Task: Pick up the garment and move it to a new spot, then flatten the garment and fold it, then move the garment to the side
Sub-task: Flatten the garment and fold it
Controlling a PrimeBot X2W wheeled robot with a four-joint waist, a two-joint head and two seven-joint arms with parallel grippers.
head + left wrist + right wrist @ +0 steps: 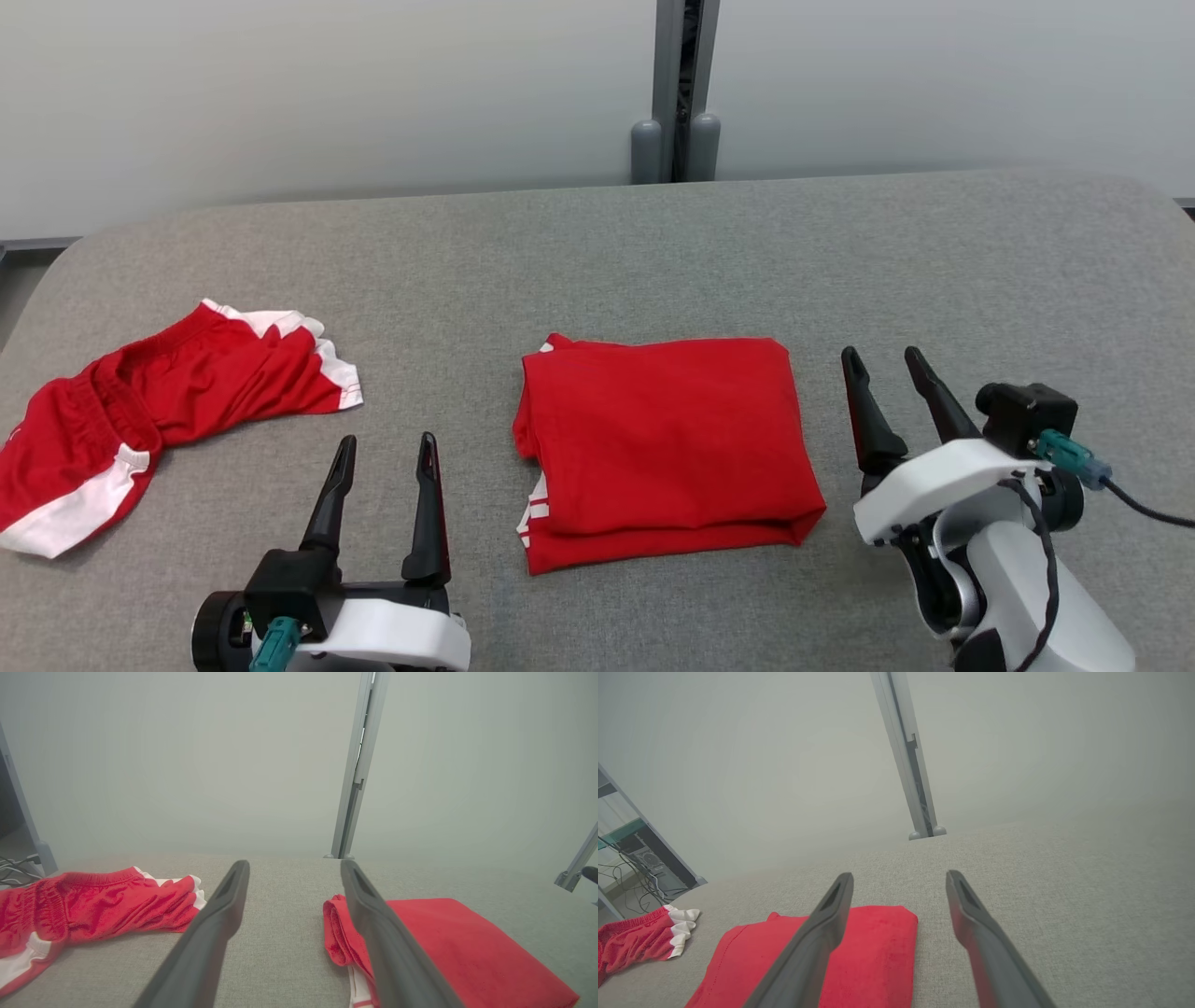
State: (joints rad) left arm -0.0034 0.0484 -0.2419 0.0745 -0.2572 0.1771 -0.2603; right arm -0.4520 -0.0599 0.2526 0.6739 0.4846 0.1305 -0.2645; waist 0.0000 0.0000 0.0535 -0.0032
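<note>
A folded red garment [663, 448] lies at the centre of the grey worktop [653, 252], flanked by the robot's left hand [387, 439] and right hand [879, 355], both released and empty; crumpled red-and-white shorts [140, 411] lie well apart on its left.

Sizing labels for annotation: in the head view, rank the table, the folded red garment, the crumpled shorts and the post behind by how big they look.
1. grey table
2. folded red garment and red-and-white shorts: alike, unranked
3. grey post, though it stands farthest
</note>
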